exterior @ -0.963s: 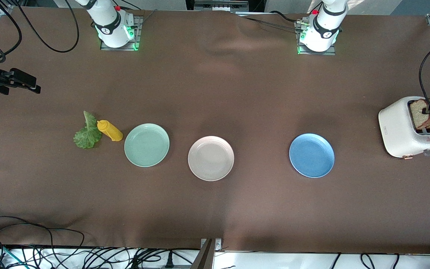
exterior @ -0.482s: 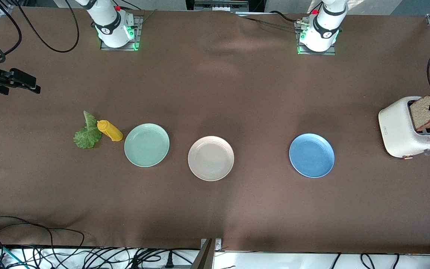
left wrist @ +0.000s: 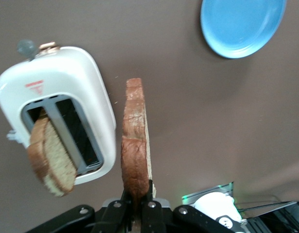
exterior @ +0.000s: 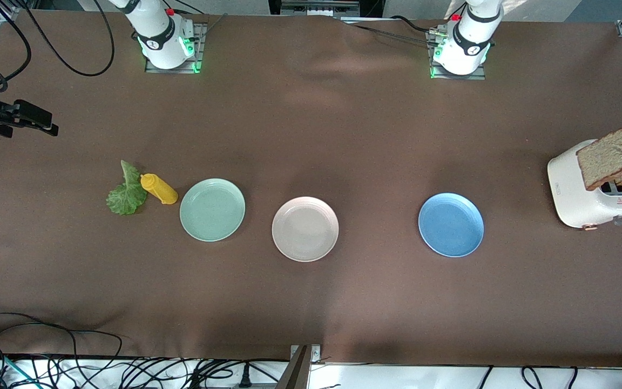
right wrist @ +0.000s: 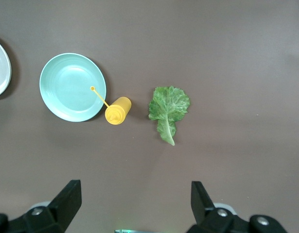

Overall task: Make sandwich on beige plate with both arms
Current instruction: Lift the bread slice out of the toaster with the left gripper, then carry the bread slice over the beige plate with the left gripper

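The right gripper (right wrist: 134, 204) is held open above the lettuce leaf (exterior: 126, 192), which lies untouched beside the yellow bottle (exterior: 159, 188). The beige plate (exterior: 305, 228) is bare, between the mint green plate (exterior: 213, 209) and the blue plate (exterior: 451, 225). 1 bread slice (exterior: 609, 159) is clamped in the left gripper (left wrist: 138, 201) above the toaster (exterior: 575, 192); a 2nd slice (left wrist: 51, 158) remains in its slot. All stacking is judged outstanding.

Matt brown cloth table (exterior: 311, 302), glossy white plastic toaster (exterior: 575, 194), glossy plates (exterior: 305, 229)
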`<state>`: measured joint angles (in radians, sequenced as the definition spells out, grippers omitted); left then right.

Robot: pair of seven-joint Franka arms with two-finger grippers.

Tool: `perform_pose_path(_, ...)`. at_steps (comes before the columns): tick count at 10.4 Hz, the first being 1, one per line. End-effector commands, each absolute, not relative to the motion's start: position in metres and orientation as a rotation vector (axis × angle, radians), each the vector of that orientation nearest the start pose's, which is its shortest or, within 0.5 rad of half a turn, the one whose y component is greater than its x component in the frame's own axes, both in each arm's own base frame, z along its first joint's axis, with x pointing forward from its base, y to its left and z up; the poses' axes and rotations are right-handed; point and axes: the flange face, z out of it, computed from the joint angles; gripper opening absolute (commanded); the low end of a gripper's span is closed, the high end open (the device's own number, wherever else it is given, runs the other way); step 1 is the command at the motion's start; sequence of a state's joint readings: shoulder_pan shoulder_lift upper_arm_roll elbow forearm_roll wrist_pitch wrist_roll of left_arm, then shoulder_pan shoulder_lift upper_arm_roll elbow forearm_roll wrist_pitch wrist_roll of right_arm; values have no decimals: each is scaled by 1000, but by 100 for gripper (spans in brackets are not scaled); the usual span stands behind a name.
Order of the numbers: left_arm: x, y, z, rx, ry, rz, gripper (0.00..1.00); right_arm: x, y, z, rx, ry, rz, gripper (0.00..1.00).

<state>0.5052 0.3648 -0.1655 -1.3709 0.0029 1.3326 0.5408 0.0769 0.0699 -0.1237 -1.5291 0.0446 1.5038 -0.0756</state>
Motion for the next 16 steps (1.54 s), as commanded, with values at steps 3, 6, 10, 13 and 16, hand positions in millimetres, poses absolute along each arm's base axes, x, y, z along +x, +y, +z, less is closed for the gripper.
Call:
perform_pose_path(3, 615, 130, 473, -3579, 50, 593, 0, 576, -22, 590, -3108, -28, 128, 100)
perform_pose_path(6, 642, 48, 459, -3661, -52, 617, 0, 587, -20, 583, -3105, -28, 75, 100)
perform_pose_path(10, 674, -68, 429, -3775, -180, 601, 0, 599, -16, 567, -3112, -39, 70, 100)
perform_pose_path(13, 685, -155, 386, -3851, -212, 499, 0, 597, -19, 567, -3110, -29, 79, 100)
perform_pose_path(16, 690, -219, 349, -3924, -300, 413, 0, 602, -21, 569, -3112, -24, 29, 100)
